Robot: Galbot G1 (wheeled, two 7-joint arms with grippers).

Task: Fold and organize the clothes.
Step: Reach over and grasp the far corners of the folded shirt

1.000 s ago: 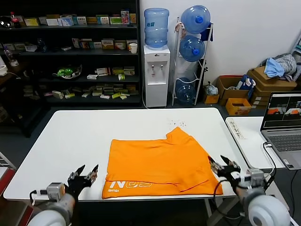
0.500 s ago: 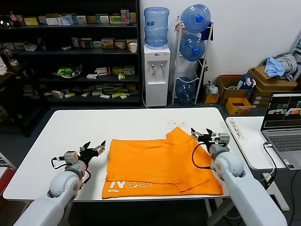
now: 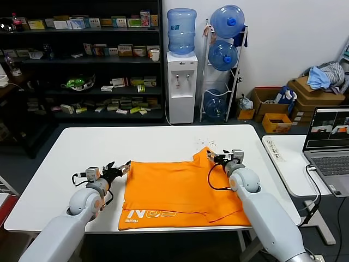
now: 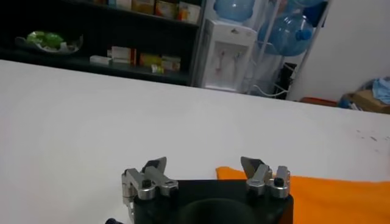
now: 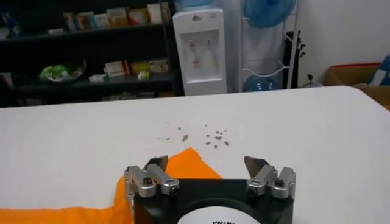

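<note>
The orange T-shirt lies flat on the white table, partly folded, with white lettering at its near left corner. My left gripper is open at the shirt's far left corner, just over the edge. In the left wrist view the gripper is open with the shirt's corner beside one finger. My right gripper is open at the shirt's far right, over the raised sleeve tip. In the right wrist view the gripper is open with the orange sleeve tip between its fingers.
An open laptop sits on a side table at the right. Small dark specks lie on the table beyond the shirt. Shelves, a water dispenser and cardboard boxes stand behind the table.
Both arms moved forward from the table's near edge. The left gripper reached the shirt's far left corner and the right gripper reached the far right sleeve. The shirt has not moved.
</note>
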